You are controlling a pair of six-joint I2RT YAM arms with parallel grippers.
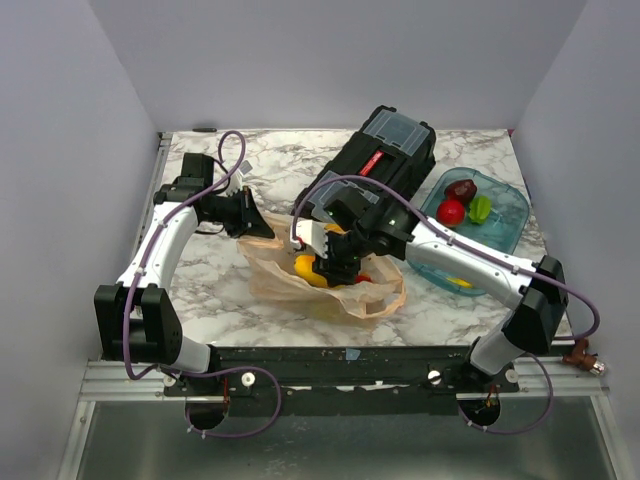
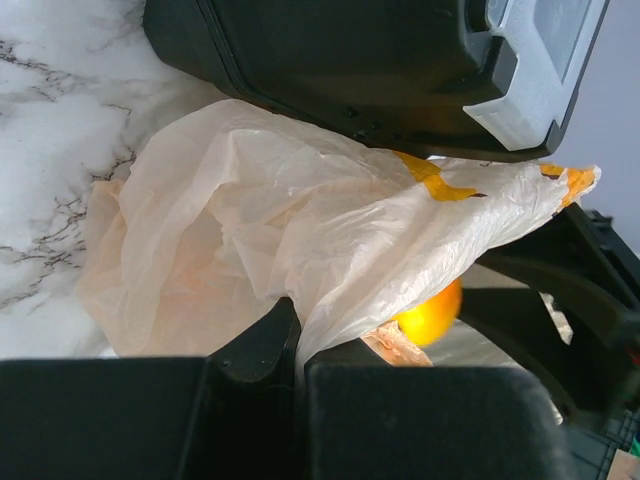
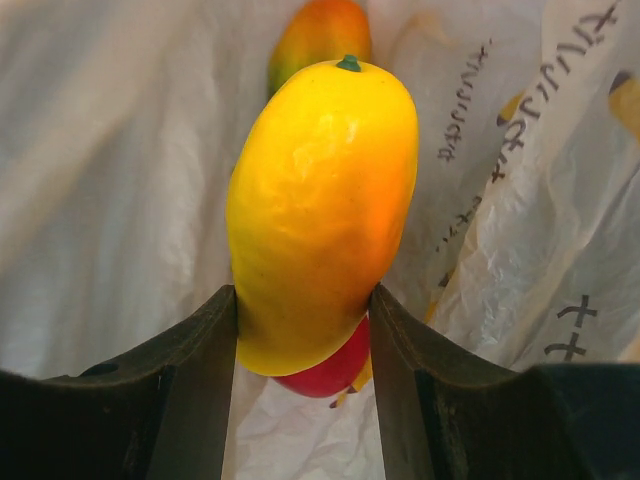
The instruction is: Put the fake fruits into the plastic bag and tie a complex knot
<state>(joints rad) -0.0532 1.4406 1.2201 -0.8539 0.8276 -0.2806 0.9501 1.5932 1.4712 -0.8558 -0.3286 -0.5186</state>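
The peach plastic bag (image 1: 290, 280) lies on the marble table in front of the toolbox; it also shows in the left wrist view (image 2: 250, 230). My left gripper (image 1: 258, 222) is shut on the bag's upper edge (image 2: 296, 340), holding its mouth up. My right gripper (image 1: 333, 268) is inside the bag's mouth, shut on a yellow-orange mango (image 3: 320, 210). A red fruit (image 3: 330, 372) lies under the mango, and an orange-green fruit (image 3: 320, 35) lies deeper in the bag. More fake fruits stay in the blue tray: a red one (image 1: 450, 211), a dark red one (image 1: 461, 189), a green one (image 1: 481, 208) and a yellow one (image 1: 456, 283).
The black toolbox (image 1: 375, 165) with clear-lidded compartments stands just behind the bag, its side close above the bag in the left wrist view (image 2: 350, 70). The translucent blue tray (image 1: 510, 230) sits at the right, partly under my right arm.
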